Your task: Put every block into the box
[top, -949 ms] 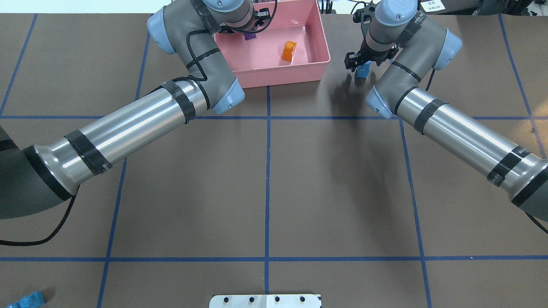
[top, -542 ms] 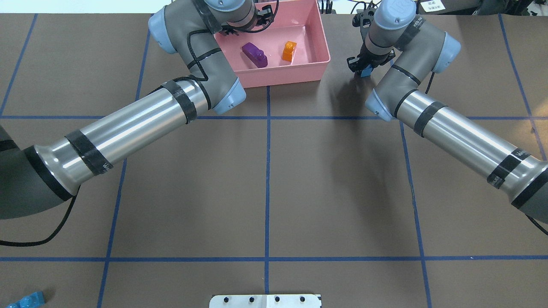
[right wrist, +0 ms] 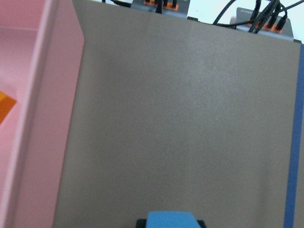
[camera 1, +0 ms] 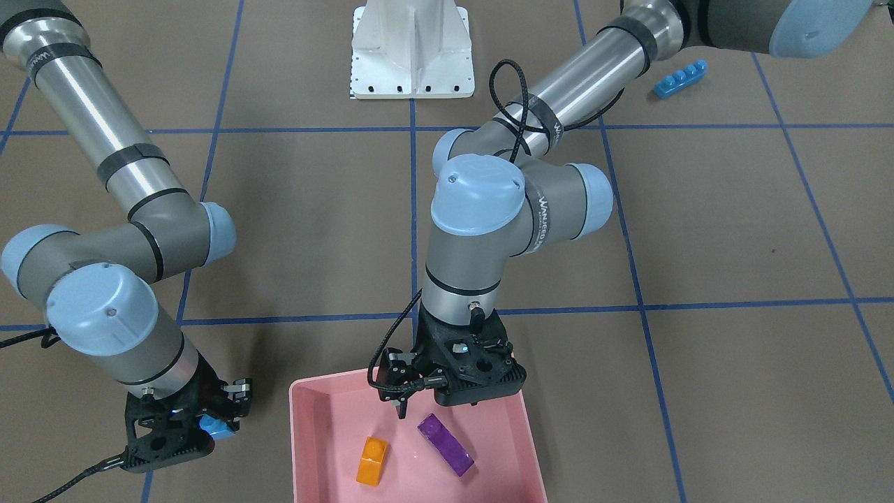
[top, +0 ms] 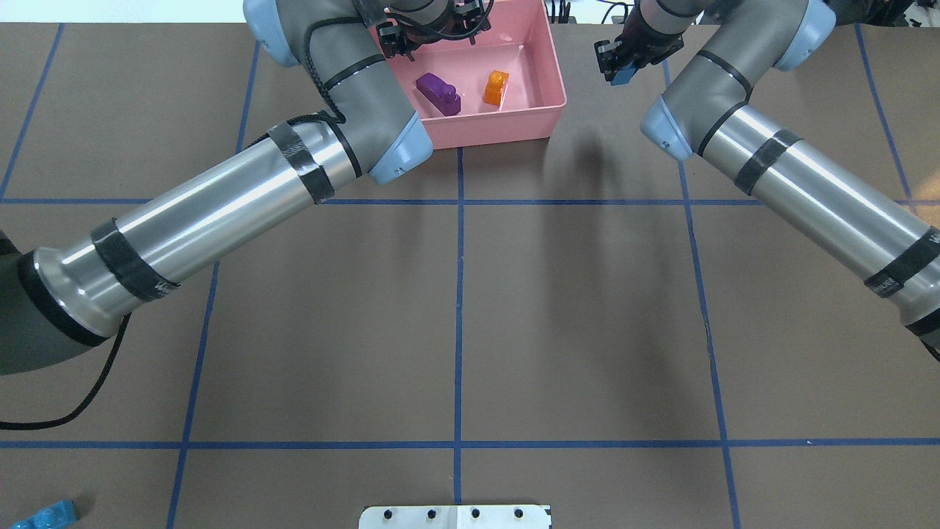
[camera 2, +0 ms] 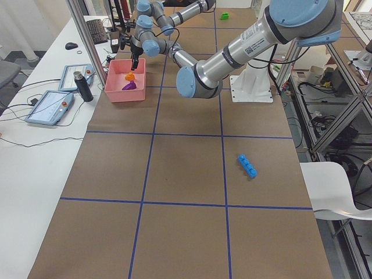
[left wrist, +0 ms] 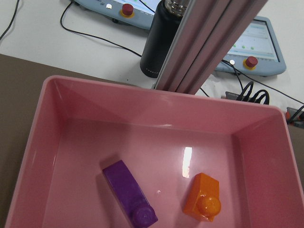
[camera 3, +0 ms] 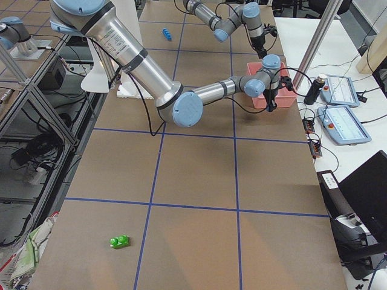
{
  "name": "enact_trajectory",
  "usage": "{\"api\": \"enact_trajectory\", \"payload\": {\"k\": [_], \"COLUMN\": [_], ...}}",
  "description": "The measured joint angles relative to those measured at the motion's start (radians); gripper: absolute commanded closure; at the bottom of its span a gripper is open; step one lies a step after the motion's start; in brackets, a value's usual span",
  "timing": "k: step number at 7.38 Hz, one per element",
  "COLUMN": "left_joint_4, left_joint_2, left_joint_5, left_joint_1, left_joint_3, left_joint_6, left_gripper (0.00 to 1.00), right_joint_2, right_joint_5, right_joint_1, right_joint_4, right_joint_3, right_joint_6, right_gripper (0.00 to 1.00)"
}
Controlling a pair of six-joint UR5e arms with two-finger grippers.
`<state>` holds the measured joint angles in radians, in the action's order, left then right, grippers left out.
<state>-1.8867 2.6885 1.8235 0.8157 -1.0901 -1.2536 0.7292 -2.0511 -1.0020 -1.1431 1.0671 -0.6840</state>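
the pale-pink box (top: 490,126) sits at the top centre of the overhead frame, close to the far edge of the brown table (top: 455,316). we count two of the five bricks inside it. the long purple brick (top: 438,94) lies aslant on the floor. the orange brick (top: 496,88) is just beside it toward the right wall, and the two do not touch.

the left gripper (camera 1: 436,406) hangs over the box's left half. its jaws are spread and hold nothing, and the purple brick lies free below it, so we judge that brick delivered. the right gripper (top: 620,66), at upper right just outside the box's right wall, is clenched on the small blue brick (camera 1: 216,427) and is clear of the table. we judge it is carried high so the brick can pass over the wall rather than catch on it.

only bare table lies between that gripper and the wall. inside the box, the open floor is the strip along the right wall and the front, beside the orange brick. the left gripper crowds the other half, so we think the right arm's way in is from its own side. beyond the far rim, a black bottle (left wrist: 161,42) and an aluminium post (left wrist: 209,47) stand near, leaving little room to overshoot.

two bricks are left out. the long four-stud blue brick (top: 45,516) is in the overhead frame's bottom-left corner, near the table's edge. the small green brick (camera 3: 120,241) is at lower left in the right-side view. both are well apart from the box, across open table.
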Motion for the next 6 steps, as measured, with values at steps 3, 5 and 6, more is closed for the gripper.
{"api": "enact_trajectory", "payload": {"k": [3, 5, 6], "left_joint_4": [0.326, 0.428, 0.442], "left_joint_2": [-0.25, -0.444, -0.557], "left_joint_5": [0.058, 0.086, 0.12], "left_joint_1": [0.016, 0.02, 0.02], "left_joint_3": [-0.442, -0.674, -0.775], "left_joint_6": [0.301, 0.496, 0.559], "left_gripper": [0.03, 0.03, 0.02], "right_joint_2": [-0.055, -0.147, -0.176], "right_joint_5": [0.01, 0.082, 0.122], "right_joint_1": [-0.004, 0.046, 0.074], "right_joint_4": [-0.047, -0.035, -0.003], "right_joint_3": [0.041, -0.033, -0.073], "right_joint_6": [-0.014, -0.035, -0.052], "right_gripper": [1.0, 1.0, 1.0]}}
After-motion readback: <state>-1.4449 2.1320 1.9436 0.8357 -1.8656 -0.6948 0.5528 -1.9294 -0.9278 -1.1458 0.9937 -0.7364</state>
